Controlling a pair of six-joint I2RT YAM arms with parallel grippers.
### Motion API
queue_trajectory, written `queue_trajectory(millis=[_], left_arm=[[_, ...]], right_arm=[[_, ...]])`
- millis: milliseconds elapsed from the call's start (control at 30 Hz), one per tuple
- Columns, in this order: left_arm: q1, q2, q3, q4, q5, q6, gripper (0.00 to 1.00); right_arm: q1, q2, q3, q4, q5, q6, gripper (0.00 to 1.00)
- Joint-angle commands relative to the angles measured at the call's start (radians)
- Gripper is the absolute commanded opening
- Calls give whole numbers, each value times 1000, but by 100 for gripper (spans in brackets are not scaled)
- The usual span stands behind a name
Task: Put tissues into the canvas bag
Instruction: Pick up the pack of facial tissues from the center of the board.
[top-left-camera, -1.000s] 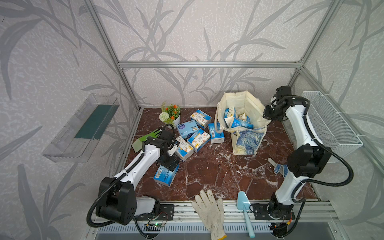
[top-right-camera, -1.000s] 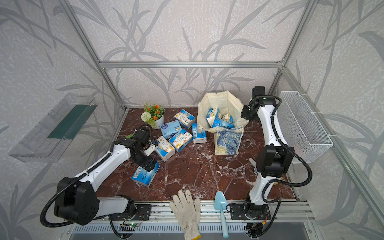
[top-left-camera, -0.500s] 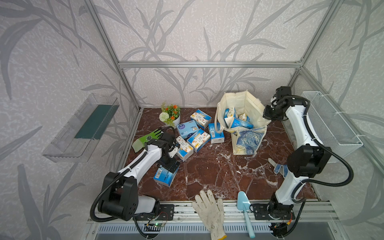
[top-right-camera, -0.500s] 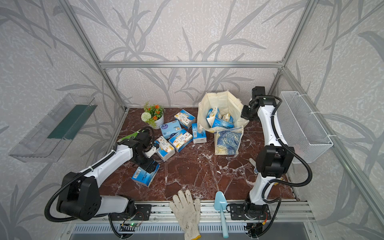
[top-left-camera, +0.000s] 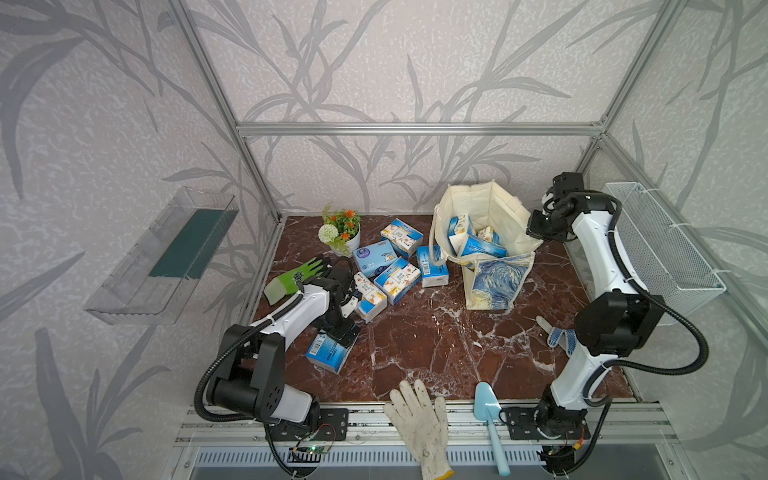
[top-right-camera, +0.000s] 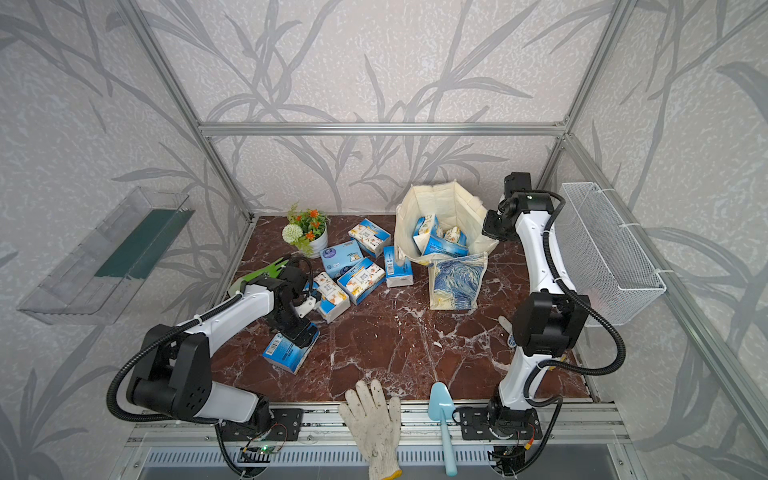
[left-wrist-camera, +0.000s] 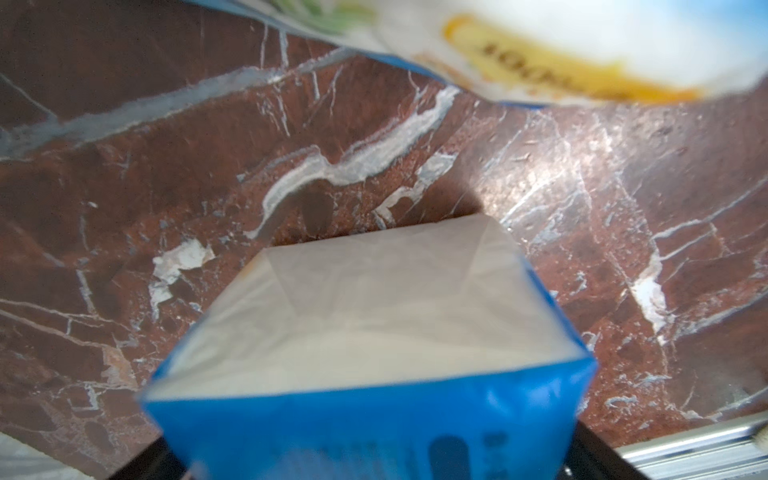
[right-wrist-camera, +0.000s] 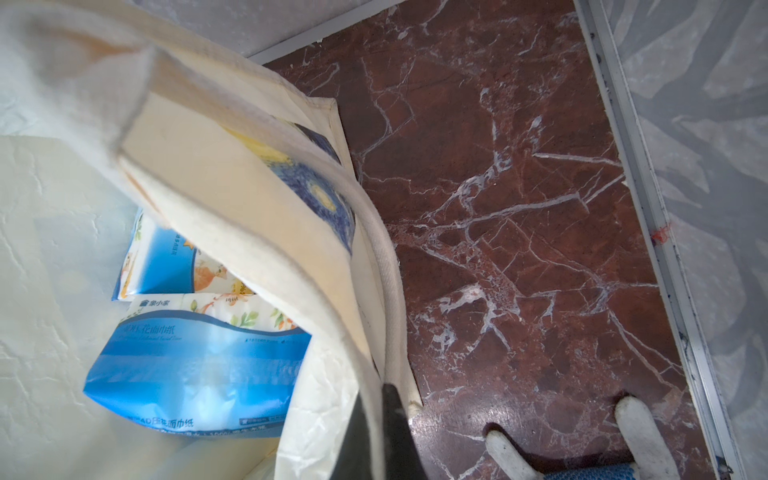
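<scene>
We've got the left claw (top-left-camera: 341, 330) spread wide over the blue plastic-wrapped tissue pack (top-left-camera: 328, 354) on the red marble table (top-left-camera: 436, 340), long axis running 1-to-7 o'clock. Cream starry-print canvas bag (top-left-camera: 478, 199) sits at 2 o'clock, right claw (top-left-camera: 535, 230) pinching its rim.

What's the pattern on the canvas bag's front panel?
Blue swirls with yellow touches on the cream canvas bag, clearest in a top view.
</scene>
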Motion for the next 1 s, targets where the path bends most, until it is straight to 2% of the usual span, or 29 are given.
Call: queue_trajectory(millis=[0,100,133,200,233,433,633,833,967], left_arm=[[5,3,0,27,11,3,91],[5,8,5,32,4,-8,79],[5,8,4,34,-2,-10,72],[5,9,11,28,-9,-15,52],[4,9,17,17,-5,-13,48],[4,-40,98,-80,9,-8,49],[5,-76,281,-247,11,11,50],[3,-39,587,-355,102,11,51],[-22,92,882,-391,149,-41,51]], right_arm=[[-9,-30,-8,-10,-1,-21,0],[-11,-31,-5,-11,-2,-24,0],[-12,-31,-6,-12,-2,-23,0],[-14,-33,-6,-12,-6,-22,0],[-15,-33,-7,-12,-7,-23,0],[-15,-29,-11,-7,-13,-25,0],[-16,-26,-14,0,-19,-25,0],[-18,-20,-15,1,-21,-26,0],[-18,-18,-15,1,-22,-25,0]])
